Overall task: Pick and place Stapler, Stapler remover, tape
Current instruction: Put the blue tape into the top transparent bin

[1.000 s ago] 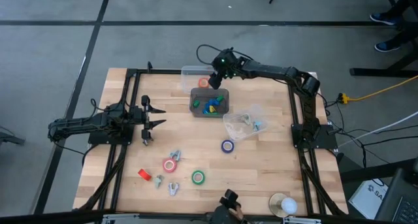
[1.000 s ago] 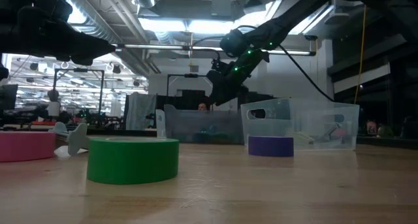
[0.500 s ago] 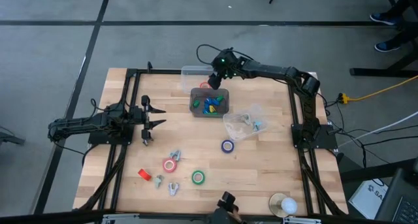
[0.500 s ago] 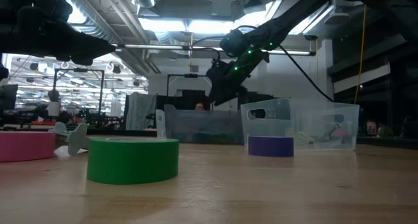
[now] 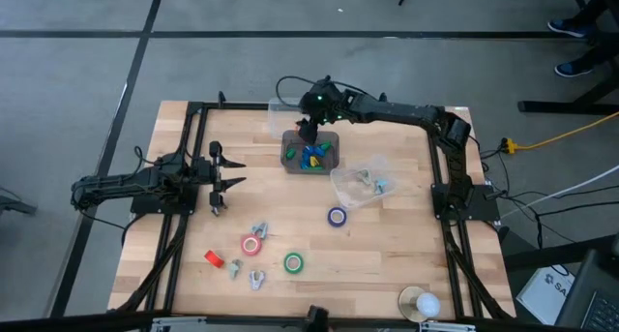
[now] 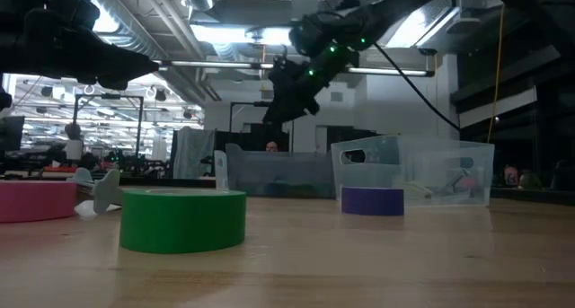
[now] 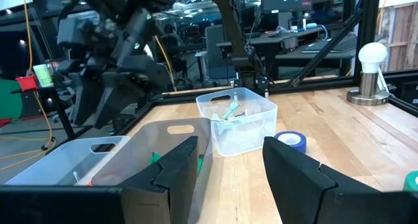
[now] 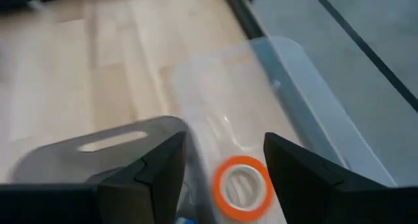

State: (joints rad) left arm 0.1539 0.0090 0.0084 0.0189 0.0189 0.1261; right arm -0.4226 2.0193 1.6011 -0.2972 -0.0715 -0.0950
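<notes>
My right gripper [image 5: 308, 129] hovers open over the far bins; in its wrist view [image 8: 225, 160] an orange tape roll [image 8: 243, 181] lies flat on the floor of a clear bin [image 8: 287, 87] just beyond the fingers. Loose on the wood are a blue-purple roll [image 5: 336, 216], a red-pink roll [image 5: 251, 245], a green roll [image 5: 293, 263], a red stapler [image 5: 214, 259] and several grey stapler removers [image 5: 259, 231]. My left gripper [image 5: 227, 182] waits open near the left edge.
A grey bin [image 5: 309, 150] with small coloured pieces stands beside the clear bin [image 5: 282, 107]. Another clear bin [image 5: 360, 185] holds stapler removers. A white lamp [image 5: 419, 303] stands near the front right corner. Black frame rails run along the table's edges.
My right gripper has risen and swung toward the table's left, from beyond the grey bin's far side to above its far left corner. The orange roll stays down in the clear bin. Nothing else on the table has moved.
</notes>
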